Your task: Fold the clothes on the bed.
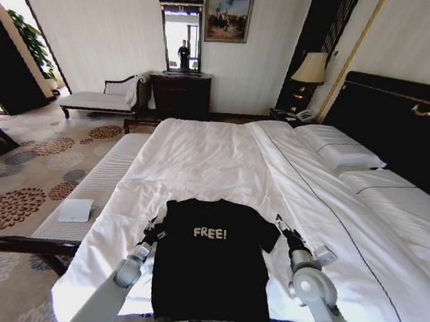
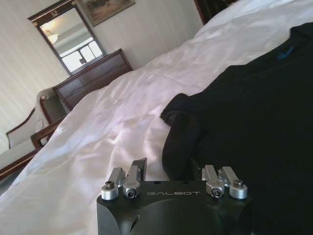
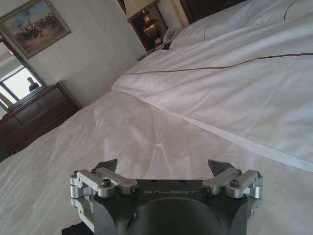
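The clothes are one black T-shirt point(image 1: 210, 264) with white "FREE!" lettering. It lies flat, chest up, near the front edge of the bed point(image 1: 222, 161). My left gripper point(image 1: 155, 228) is moving and closing at the shirt's left sleeve. In the left wrist view this gripper point(image 2: 167, 169) is half open; the sleeve's edge point(image 2: 181, 132) lies between its fingers and white sheet shows beside one finger point(image 2: 140, 169). My right gripper point(image 1: 280, 222) sits just outside the right sleeve. It point(image 3: 164, 166) is open wide over bare white sheet, with a scrap of black cloth point(image 3: 73, 228) beside its body.
Pillows point(image 1: 340, 146) and the dark headboard point(image 1: 395, 115) lie to the right. A long padded bench point(image 1: 92, 191) with a white paper point(image 1: 75, 210) runs along the bed's left side. A dresser point(image 1: 181, 95), chaise point(image 1: 96, 99) and lamp point(image 1: 310, 69) stand by the far wall.
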